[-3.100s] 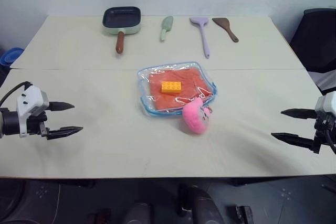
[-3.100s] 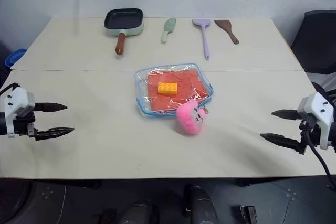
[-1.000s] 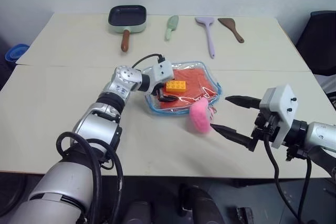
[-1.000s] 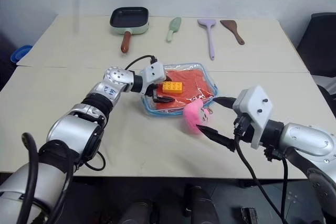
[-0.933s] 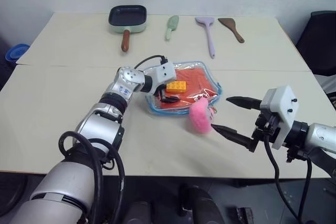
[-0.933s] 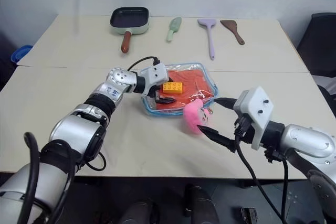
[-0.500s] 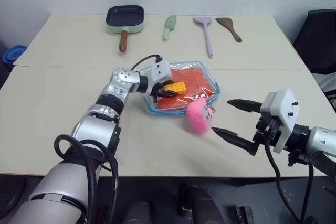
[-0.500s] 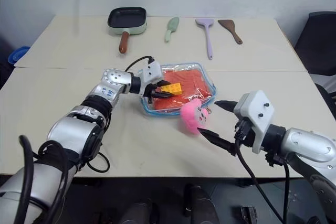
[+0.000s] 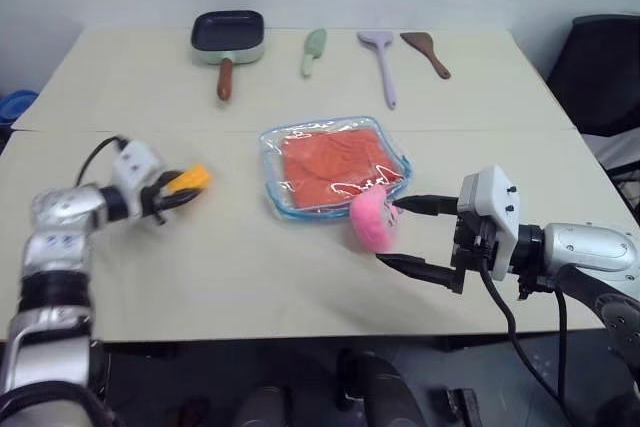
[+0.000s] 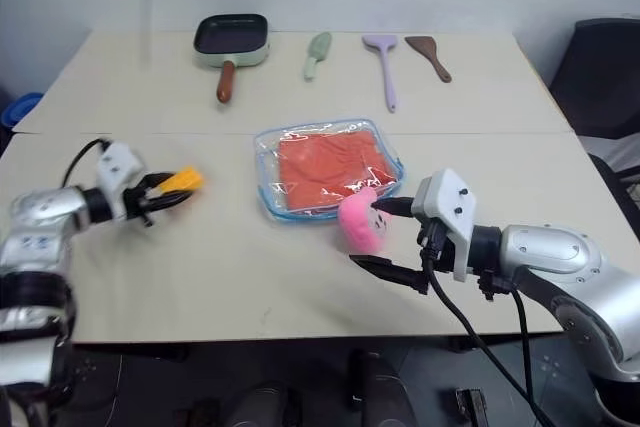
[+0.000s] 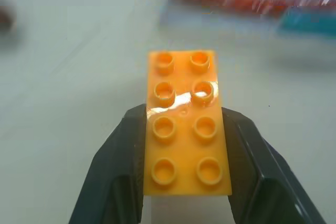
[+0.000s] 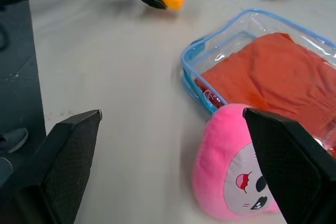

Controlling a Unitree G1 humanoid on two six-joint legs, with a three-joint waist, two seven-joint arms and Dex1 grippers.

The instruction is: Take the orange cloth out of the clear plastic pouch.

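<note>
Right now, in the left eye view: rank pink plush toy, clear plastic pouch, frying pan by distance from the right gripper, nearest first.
From the right gripper:
1. Pink plush toy, right at its fingertips, against the pouch's near edge.
2. Clear plastic pouch, just beyond the plush at mid-table, orange cloth inside.
3. Frying pan, at the table's far edge, toward the robot's left.

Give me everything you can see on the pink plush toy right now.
The pink plush toy is a soft, rounded, bright pink lump with a small printed face, dark eyes and a red mouth, seen in the right wrist view. It sits on the table, against the near right edge of the clear plastic pouch, partly overlapping its blue trim. The right gripper stands open right beside it, one finger near its top, the other low beside it; contact cannot be told.
</note>
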